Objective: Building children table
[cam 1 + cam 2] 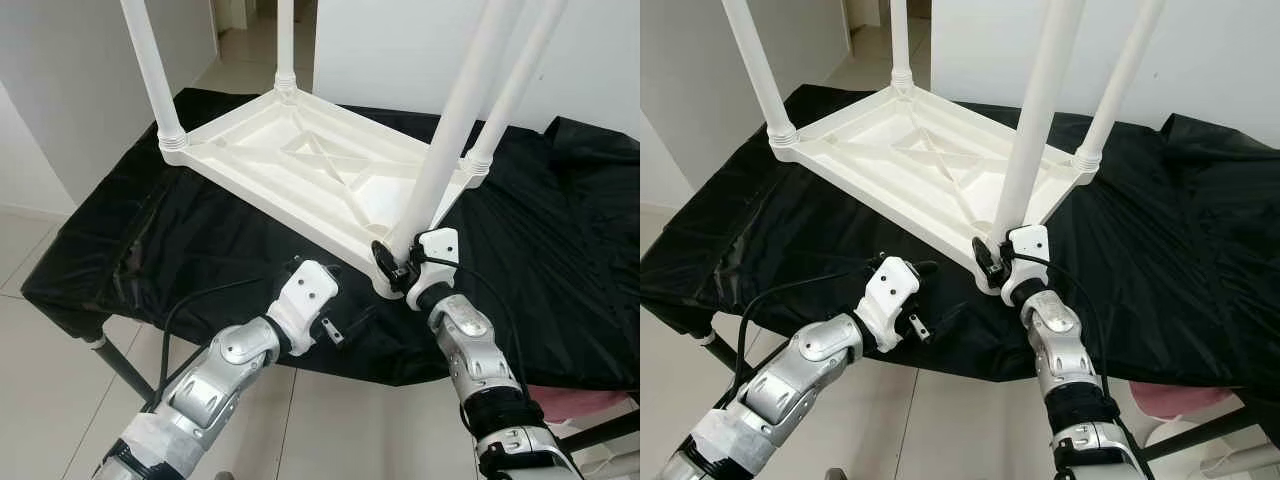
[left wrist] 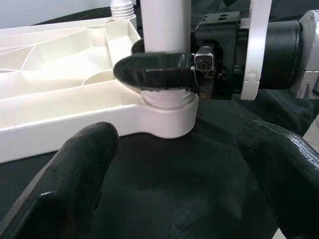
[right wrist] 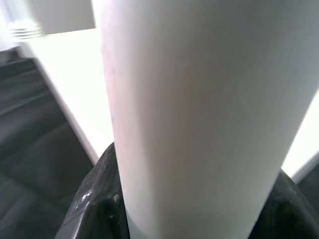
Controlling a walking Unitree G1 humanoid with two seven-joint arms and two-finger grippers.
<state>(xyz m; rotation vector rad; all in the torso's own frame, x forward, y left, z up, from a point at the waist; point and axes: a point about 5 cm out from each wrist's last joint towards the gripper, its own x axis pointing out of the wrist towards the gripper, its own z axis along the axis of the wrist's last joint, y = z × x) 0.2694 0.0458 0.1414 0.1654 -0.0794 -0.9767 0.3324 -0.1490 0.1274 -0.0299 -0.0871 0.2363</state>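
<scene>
A white plastic children's table top [image 1: 310,165] lies upside down on a black cloth. Several white legs stand up from its corners. My right gripper [image 1: 392,262] is shut on the near leg [image 1: 450,130] just above its corner socket [image 2: 167,119]; the leg [image 3: 199,119] sits between the black fingers [image 3: 94,204]. My left gripper [image 2: 174,184] hovers open over the cloth just in front of that corner, nothing between its fingers [image 2: 75,169].
The black cloth [image 1: 560,230] covers a work table whose front edge runs just before my arms. Tiled floor [image 1: 20,340] lies to the left, white walls behind. Something pink [image 1: 580,405] sits low at the right.
</scene>
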